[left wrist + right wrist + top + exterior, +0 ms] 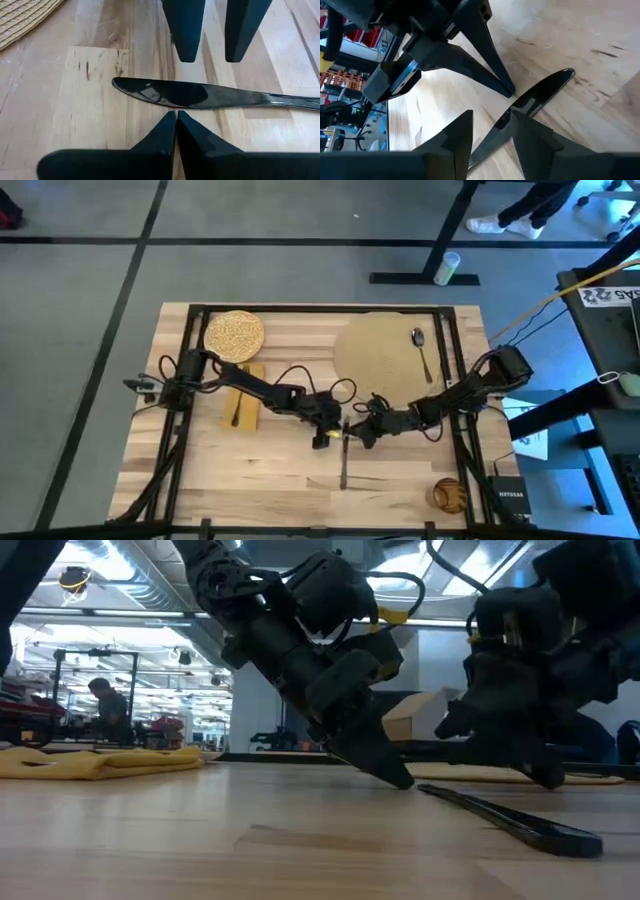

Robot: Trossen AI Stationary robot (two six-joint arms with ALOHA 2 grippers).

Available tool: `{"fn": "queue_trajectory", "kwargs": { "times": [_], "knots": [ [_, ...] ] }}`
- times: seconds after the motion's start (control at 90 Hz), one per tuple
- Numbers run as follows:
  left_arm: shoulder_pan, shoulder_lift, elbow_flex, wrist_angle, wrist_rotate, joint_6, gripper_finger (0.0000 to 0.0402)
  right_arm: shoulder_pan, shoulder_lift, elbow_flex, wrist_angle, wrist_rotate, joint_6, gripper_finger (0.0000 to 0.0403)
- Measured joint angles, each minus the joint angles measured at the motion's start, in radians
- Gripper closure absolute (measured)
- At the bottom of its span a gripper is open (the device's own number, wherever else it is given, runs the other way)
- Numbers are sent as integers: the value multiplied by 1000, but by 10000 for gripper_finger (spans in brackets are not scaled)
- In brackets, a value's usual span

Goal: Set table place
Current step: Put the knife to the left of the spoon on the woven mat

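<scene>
High view: both arms reach to the middle of the table (270, 480). The left gripper (328, 436) and the right gripper (358, 430) face each other just above one end of a dark knife (343, 465), which lies flat on the wood and points toward the far edge. The place (385, 350), a large flat round tan mat, lies at the far right of the table with a spoon (421, 352) resting on it. A speckled round plate (234, 334) sits at the far left; a mustard-yellow napkin (243, 395) with a dark utensil on it lies just beside it. A small amber object (449, 495) stands at the near right corner.

Low view: the left gripper (395, 772) slants down, its tip at or just above the wood next to the knife (510, 815). The right gripper (545, 772) is low over the knife's far part. The napkin (100, 762) shows at the left; a person sits in the room behind.

Left wrist view: the left gripper (176, 120) has its fingers pressed together, tips just short of the knife blade (200, 95), holding nothing. Across the blade, the right arm's fingers (184, 30) stand spread apart. The woven edge of the mat (25, 17) shows in one corner.

Right wrist view: the right gripper (492, 125) is spread, its fingers either side of the knife (535, 97); it is not pinching it. The left arm's closed fingers (480, 55) end at the blade
</scene>
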Motion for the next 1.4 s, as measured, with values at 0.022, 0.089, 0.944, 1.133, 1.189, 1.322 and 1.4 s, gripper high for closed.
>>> {"fn": "queue_trajectory", "kwargs": {
  "times": [0.022, 0.089, 0.944, 1.133, 1.189, 1.322, 1.4],
  "knots": [
    [0, -2, 0, 1, 0, -2, 402, 0, 0, 0, 0, -1, 0, 280],
    [0, -4, -1, 3, 11, -9, 402, 0, 0, 0, 0, -1, 1, 280],
    [25, 46, 3, 118, 136, -149, 402, 2, -3, 4, -48, -17, 12, 280],
    [25, 46, 3, 118, 136, -146, 402, 2, -5, 5, -59, -19, 50, 280],
    [25, 46, 3, 118, 137, -149, 402, 2, -5, 5, -60, -18, 51, 280],
    [25, 42, 3, 142, 151, -164, 402, 2, -5, 5, -60, -18, 51, 280],
    [34, 42, 8, 142, 181, -204, 402, 2, -5, 5, -60, -19, 51, 280]
  ]
}}
